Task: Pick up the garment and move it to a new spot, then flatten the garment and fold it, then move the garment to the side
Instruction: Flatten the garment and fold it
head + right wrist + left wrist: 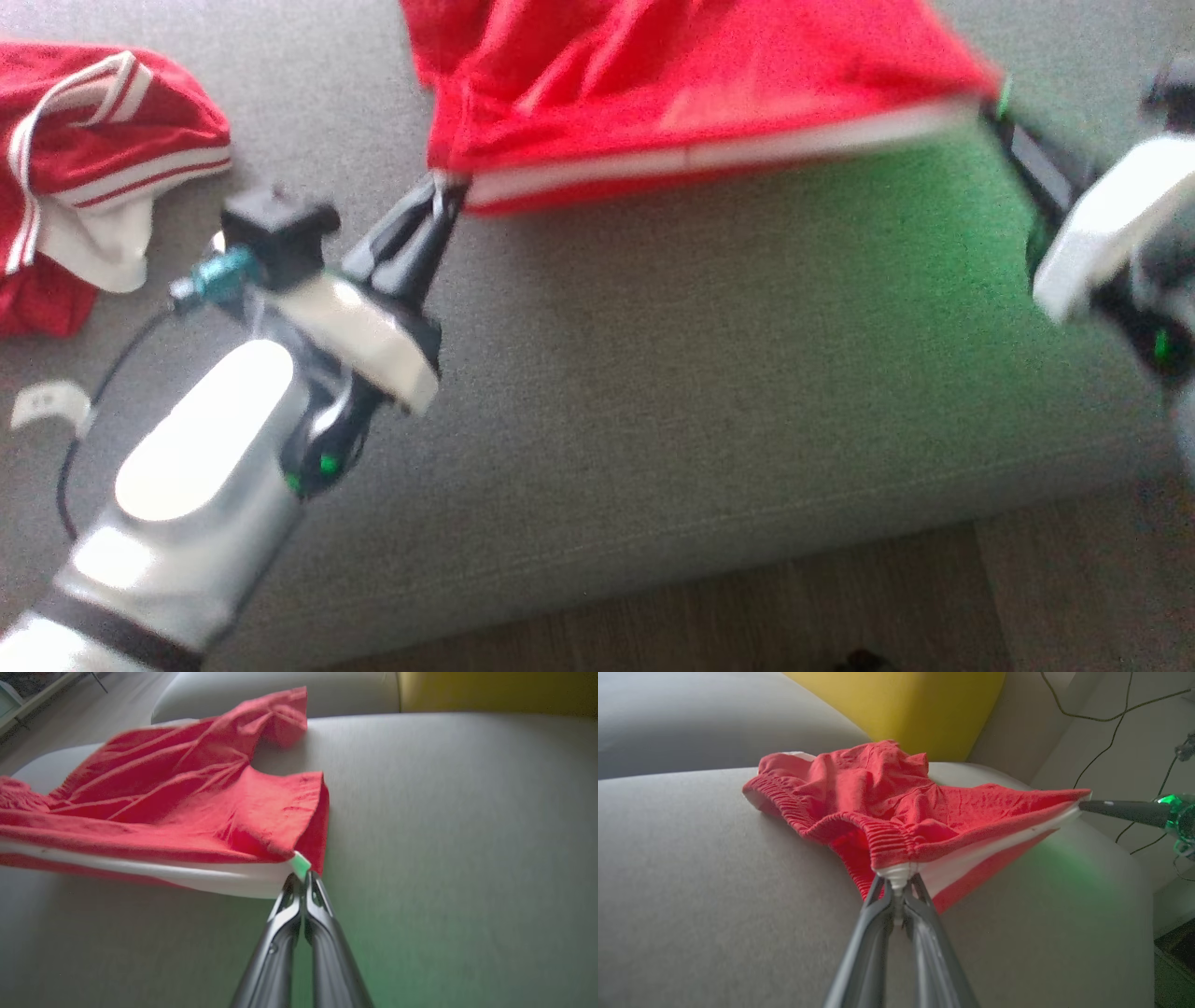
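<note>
The left gripper (pixel 444 191) is raised from the lower left, its fingers pinched closed on one corner of the red garment (pixel 672 84). The right gripper (pixel 997 110) is clamped on the opposite corner, well apart.

The garment (pixel 887 793) at the tips of the left pincer (pixel 897 883) is soft matt red cloth, ribbed at its waistband, with a smoother white stripe. The sofa (pixel 691 882) beneath the pincer is grey woven fabric, matt, slightly rough.
</note>
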